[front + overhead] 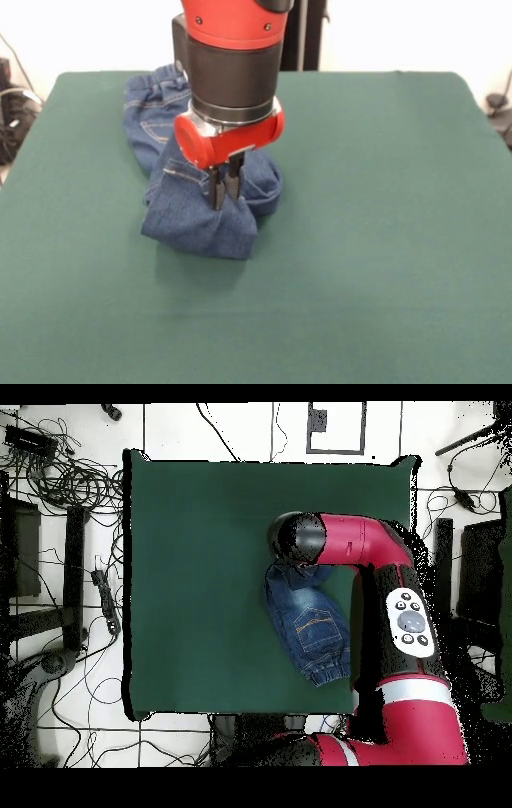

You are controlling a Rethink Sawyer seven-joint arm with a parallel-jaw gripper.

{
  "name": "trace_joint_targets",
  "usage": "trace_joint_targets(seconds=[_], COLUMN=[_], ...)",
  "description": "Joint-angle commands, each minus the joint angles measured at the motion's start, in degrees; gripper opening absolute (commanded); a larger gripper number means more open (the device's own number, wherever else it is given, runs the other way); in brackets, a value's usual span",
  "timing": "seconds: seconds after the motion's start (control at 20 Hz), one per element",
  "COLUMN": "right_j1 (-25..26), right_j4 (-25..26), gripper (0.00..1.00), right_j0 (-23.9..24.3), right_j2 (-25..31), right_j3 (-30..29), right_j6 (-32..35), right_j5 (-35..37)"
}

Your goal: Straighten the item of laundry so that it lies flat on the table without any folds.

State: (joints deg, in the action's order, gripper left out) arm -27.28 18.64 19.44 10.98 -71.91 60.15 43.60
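Note:
The item of laundry [196,216], a small pair of blue denim jeans, lies bunched on the left half of the green table [376,240]. Its gathered waistband points toward the far edge, and one orange-stitched pocket shows. The near part is folded over and pulled up into a peak. My gripper [224,194] comes straight down onto that peak, its two dark fingers close together and pinching the denim. In the overhead view the jeans [310,624] lie near the table's [200,564] right side, and the arm's wrist [298,536] covers the gripper and the cloth's upper end.
The red arm [405,619] runs along the table's right edge in the overhead view. Tangled cables [60,484] and dark equipment lie on the floor to the left of the table. Green cloth stretches wide to the left of the jeans there.

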Motion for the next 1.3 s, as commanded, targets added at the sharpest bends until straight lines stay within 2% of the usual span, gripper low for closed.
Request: trace_joint_targets(seconds=[0.05, 0.35, 0.6, 0.85, 1.3], right_j1=[0.71, 0.99, 2.19, 4.75, 9.29], right_j4=[-3.21, -3.23, -3.21, -3.43, -2.61], gripper=[0.00, 0.00, 0.00, 0.00, 0.00], right_j0=[-1.75, -1.40, -2.25, -3.86, -5.93], right_j2=[8.24, 8.33, 7.82, 7.25, 6.34], right_j3=[2.03, 1.95, 4.93, 11.84, 21.55], right_j6=[-1.01, -0.69, 0.07, 1.04, 2.64], right_j5=[7.38, 8.53, 11.51, 18.89, 27.69])
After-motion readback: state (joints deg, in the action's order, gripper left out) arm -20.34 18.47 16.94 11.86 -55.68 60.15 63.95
